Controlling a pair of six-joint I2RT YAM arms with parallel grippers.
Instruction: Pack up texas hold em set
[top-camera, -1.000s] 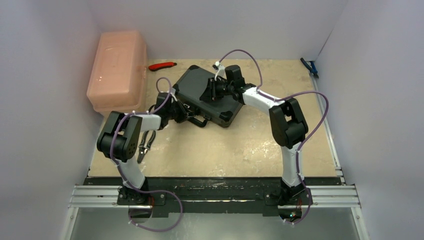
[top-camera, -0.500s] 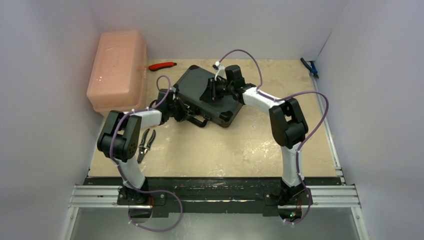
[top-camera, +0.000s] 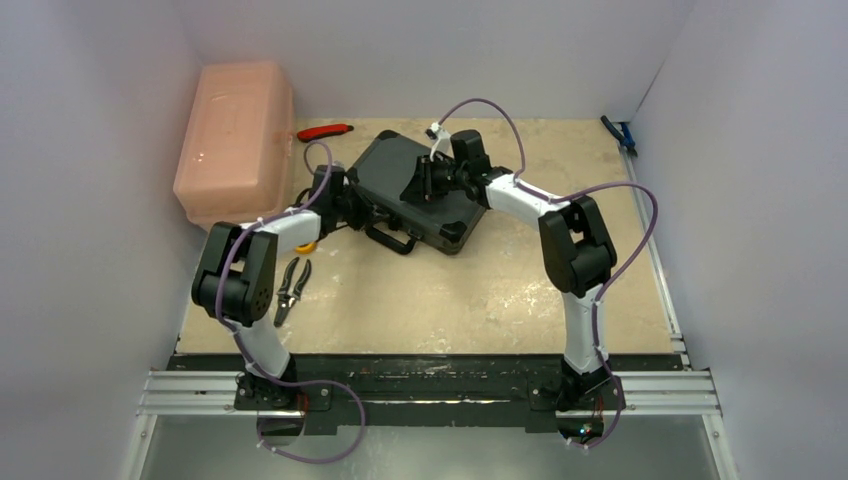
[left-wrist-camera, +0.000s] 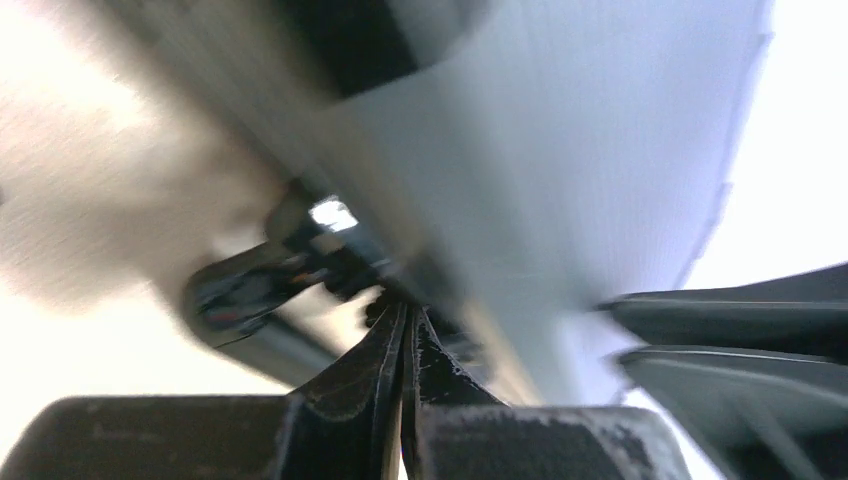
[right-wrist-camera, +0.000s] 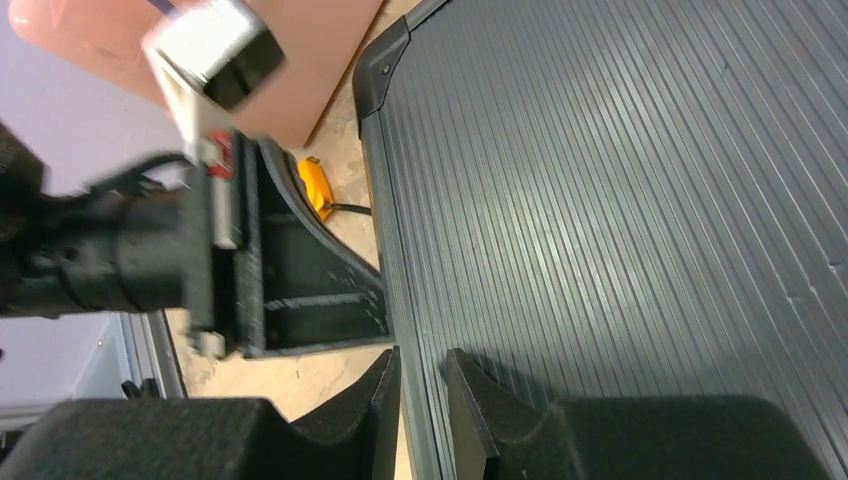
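The black case (top-camera: 400, 170) of the texas hold em set lies closed at the table's middle, its handle (top-camera: 392, 240) toward me. Its ribbed lid (right-wrist-camera: 620, 200) fills the right wrist view. My right gripper (right-wrist-camera: 422, 390) is partly open around the lid's rim, one finger outside the edge and one on the ribs; from above it (top-camera: 428, 182) sits over the lid. The left gripper (left-wrist-camera: 405, 330) is shut with nothing in it, and that view is blurred. It (top-camera: 345, 205) sits at the case's left edge. Chips, cards and disc are out of view.
A pink plastic box (top-camera: 237, 140) stands at the far left, a red knife (top-camera: 325, 131) beside it. A yellow tool and pliers (top-camera: 290, 288) lie left of the case. A blue tool (top-camera: 618, 133) lies by the right wall.
My left arm has swung away from me along the case's left side, uncovering the yellow tool. The right gripper has stayed on the lid.
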